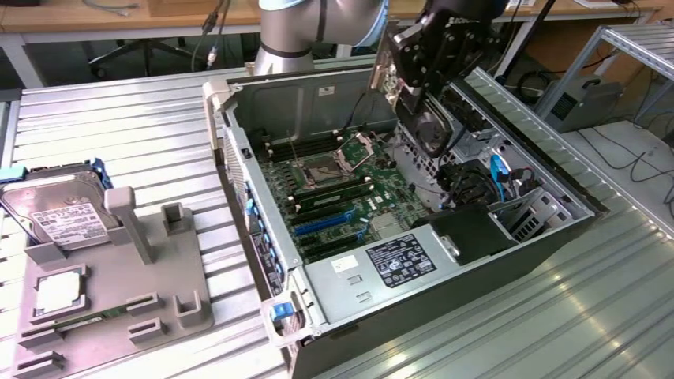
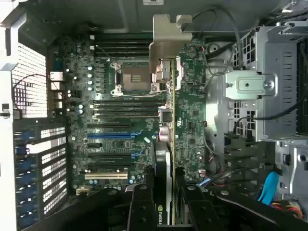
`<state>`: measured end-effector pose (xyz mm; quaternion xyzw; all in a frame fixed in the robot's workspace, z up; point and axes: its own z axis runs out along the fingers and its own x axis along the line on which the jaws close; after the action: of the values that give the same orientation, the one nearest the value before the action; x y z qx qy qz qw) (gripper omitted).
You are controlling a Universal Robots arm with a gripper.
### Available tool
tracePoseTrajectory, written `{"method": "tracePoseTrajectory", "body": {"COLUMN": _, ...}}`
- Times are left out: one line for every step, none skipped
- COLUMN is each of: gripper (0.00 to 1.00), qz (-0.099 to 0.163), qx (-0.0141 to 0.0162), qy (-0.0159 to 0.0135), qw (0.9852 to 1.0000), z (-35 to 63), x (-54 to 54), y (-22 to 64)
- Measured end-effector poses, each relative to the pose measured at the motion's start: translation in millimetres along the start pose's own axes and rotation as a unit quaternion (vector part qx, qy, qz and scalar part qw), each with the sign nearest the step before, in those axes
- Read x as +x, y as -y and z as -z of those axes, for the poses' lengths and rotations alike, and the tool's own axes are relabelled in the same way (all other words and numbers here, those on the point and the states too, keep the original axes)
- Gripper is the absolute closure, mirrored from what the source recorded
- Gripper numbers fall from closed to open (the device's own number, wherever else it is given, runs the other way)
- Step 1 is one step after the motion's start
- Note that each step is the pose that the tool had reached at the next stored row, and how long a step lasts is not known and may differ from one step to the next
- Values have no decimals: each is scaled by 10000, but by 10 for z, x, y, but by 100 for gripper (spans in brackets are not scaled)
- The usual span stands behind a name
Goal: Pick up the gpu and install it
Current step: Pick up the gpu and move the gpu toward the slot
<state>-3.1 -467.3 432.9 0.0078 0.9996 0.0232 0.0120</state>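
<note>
1. Now the claw is closed tight on the gpu, with one finger on each flat side of the card.
2. The gpu hangs in the air over the open computer case. It touches nothing but the claw, as far as I can see.
3. The card's long side runs level above the motherboard. Its silver bracket is at one short end.
4. The blue slot lies off to one side of the card, apart from it. In the exterior view the slots are toward that view's left of the card and nearer the front of the picture.
5. I think the card is picked up but not put in yet, because no edge of it sits in a slot.
6. The hard drive rests by the grey holder, outside the case.
</note>
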Motion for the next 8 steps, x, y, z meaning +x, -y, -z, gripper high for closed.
{"method": "tracePoseTrajectory", "body": {"gripper": 73, "qz": 2, "qx": -1, "qy": 0, "qw": 10000, "z": -1, "x": -45, "y": -1}}
{"method": "tracePoseTrajectory", "body": {"gripper": 73, "qz": 7, "qx": -2, "qy": 0, "qw": 10000, "z": -2, "x": -97, "y": -2}}
{"method": "tracePoseTrajectory", "body": {"gripper": 73, "qz": 10, "qx": -3, "qy": -1, "qw": 10000, "z": -3, "x": -141, "y": -3}}
{"method": "tracePoseTrajectory", "body": {"gripper": 73, "qz": 11, "qx": -3, "qy": -1, "qw": 10000, "z": -4, "x": -182, "y": -4}}
{"method": "tracePoseTrajectory", "body": {"gripper": 73, "qz": 14, "qx": -3, "qy": -1, "qw": 10000, "z": -5, "x": -219, "y": -4}}
{"method": "tracePoseTrajectory", "body": {"gripper": 73, "qz": 17, "qx": -3, "qy": -1, "qw": 10000, "z": -6, "x": -261, "y": -4}}
{"method": "tracePoseTrajectory", "body": {"gripper": 73, "qz": 19, "qx": -4, "qy": -1, "qw": 10000, "z": -7, "x": -300, "y": -5}}
{"method": "tracePoseTrajectory", "body": {"gripper": 73, "qz": 21, "qx": -4, "qy": -1, "qw": 10000, "z": -8, "x": -344, "y": -5}}
